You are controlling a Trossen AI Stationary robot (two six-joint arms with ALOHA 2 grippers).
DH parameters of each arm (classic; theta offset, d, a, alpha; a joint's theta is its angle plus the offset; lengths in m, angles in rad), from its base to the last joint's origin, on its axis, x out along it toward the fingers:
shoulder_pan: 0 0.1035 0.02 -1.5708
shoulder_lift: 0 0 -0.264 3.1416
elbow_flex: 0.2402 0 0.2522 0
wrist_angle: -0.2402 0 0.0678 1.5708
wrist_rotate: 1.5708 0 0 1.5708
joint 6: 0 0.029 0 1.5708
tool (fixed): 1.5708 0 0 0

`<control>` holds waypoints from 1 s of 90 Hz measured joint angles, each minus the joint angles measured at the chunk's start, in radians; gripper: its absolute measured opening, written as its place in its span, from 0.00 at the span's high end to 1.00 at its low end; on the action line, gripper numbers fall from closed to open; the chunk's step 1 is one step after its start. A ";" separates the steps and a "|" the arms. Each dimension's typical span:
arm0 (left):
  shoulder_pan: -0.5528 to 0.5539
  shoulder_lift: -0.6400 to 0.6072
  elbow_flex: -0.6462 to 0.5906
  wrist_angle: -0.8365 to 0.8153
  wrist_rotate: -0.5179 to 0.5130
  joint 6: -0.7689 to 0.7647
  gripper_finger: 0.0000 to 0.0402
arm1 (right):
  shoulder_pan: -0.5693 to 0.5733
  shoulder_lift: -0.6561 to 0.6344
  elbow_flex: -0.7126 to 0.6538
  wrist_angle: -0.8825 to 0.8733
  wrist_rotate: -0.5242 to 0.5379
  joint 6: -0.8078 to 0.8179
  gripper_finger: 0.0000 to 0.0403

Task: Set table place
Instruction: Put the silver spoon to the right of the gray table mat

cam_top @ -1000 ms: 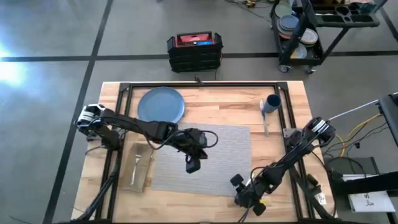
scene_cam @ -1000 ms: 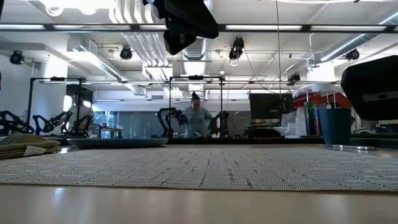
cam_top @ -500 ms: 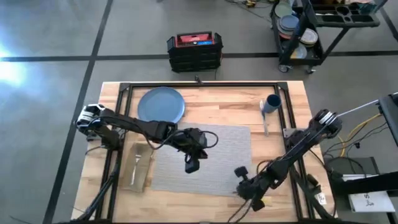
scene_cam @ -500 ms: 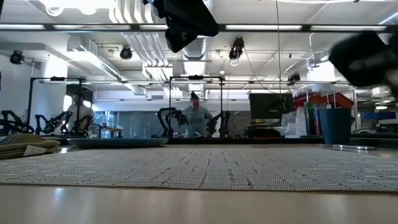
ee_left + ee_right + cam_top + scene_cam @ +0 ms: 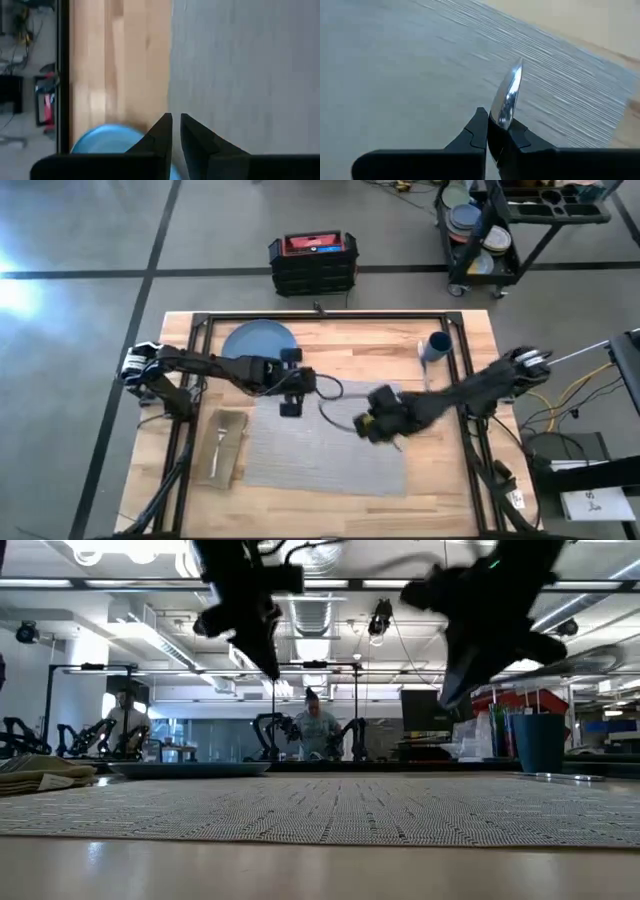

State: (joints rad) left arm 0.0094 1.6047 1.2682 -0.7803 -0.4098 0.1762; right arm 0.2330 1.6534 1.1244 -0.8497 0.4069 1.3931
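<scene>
Clenched on a silver utensil (image 5: 508, 97), our right gripper (image 5: 492, 127) hangs over the placemat (image 5: 330, 450); its handle is hidden, so which piece is unclear. Left gripper (image 5: 175, 131) pinched together, empty, plate (image 5: 110, 141) beyond, partly cut off.

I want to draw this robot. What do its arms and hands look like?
Draw two thin black arms made of jointed segments, each with a pale grey-white part at the shoulder end. A black cable loops beside the left hand. Both the left hand and the right hand end in two flat, dark, pointed fingers.
</scene>
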 joint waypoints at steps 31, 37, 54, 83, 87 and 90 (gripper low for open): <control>0.119 -0.014 -0.135 -0.009 0.001 0.007 0.95 | -0.036 0.298 0.202 -0.225 -0.182 0.064 1.00; 0.120 -0.017 -0.154 -0.004 0.001 0.011 0.95 | -0.021 0.320 0.199 -0.239 -0.184 0.111 1.00; 0.120 -0.024 -0.199 0.004 0.011 0.028 0.95 | -0.023 0.323 0.173 -0.298 -0.188 0.185 1.00; 0.120 -0.024 -0.207 0.021 0.087 0.027 0.95 | -0.029 0.349 0.169 -0.323 -0.184 0.172 0.97; 0.120 -0.024 -0.207 0.023 0.087 0.026 0.95 | -0.029 0.354 0.169 -0.335 -0.199 0.175 0.97; 0.120 -0.024 -0.207 0.021 0.087 0.025 0.95 | -0.029 0.359 0.169 -0.350 -0.202 0.178 0.97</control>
State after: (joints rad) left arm 0.1291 1.5803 1.0615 -0.7590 -0.3225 0.2016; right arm 0.2043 2.0122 1.2930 -1.2002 0.2046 1.5712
